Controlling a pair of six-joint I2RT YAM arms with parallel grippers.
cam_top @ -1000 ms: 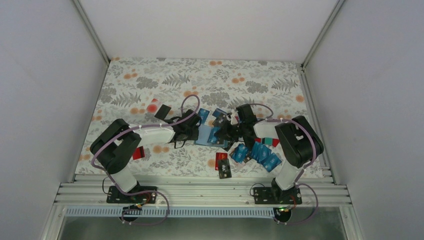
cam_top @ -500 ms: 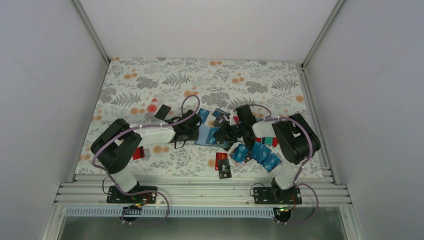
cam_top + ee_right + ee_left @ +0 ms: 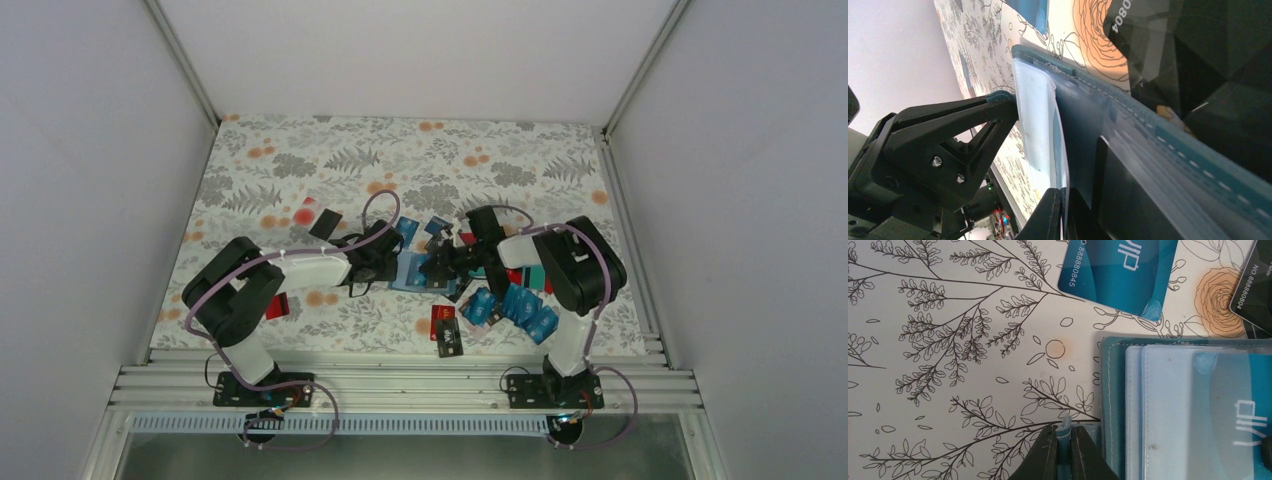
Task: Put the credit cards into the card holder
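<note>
The teal card holder (image 3: 408,272) lies open on the flowered cloth between the two grippers, its pale blue inside up (image 3: 1168,405). My left gripper (image 3: 1063,429) is shut on the holder's left edge flap, as also seen from above (image 3: 386,262). My right gripper (image 3: 1064,194) is shut on a thin blue credit card (image 3: 1059,145) held edge-on, its front part inside the holder's clear pocket (image 3: 1233,405). Loose credit cards lie around: a blue one (image 3: 1118,270) and a black one (image 3: 1255,290) just beyond the holder, and a blue cluster (image 3: 512,305) under the right arm.
A red card (image 3: 440,316) and a black card (image 3: 451,341) lie near the front edge. Another red card (image 3: 278,306) sits by the left arm. A black card (image 3: 324,223) and a red one (image 3: 306,211) lie further back left. White walls enclose the table.
The right arm has shifted a little to the left, carrying its card further over the holder. The left gripper has stayed put on the holder's edge.
</note>
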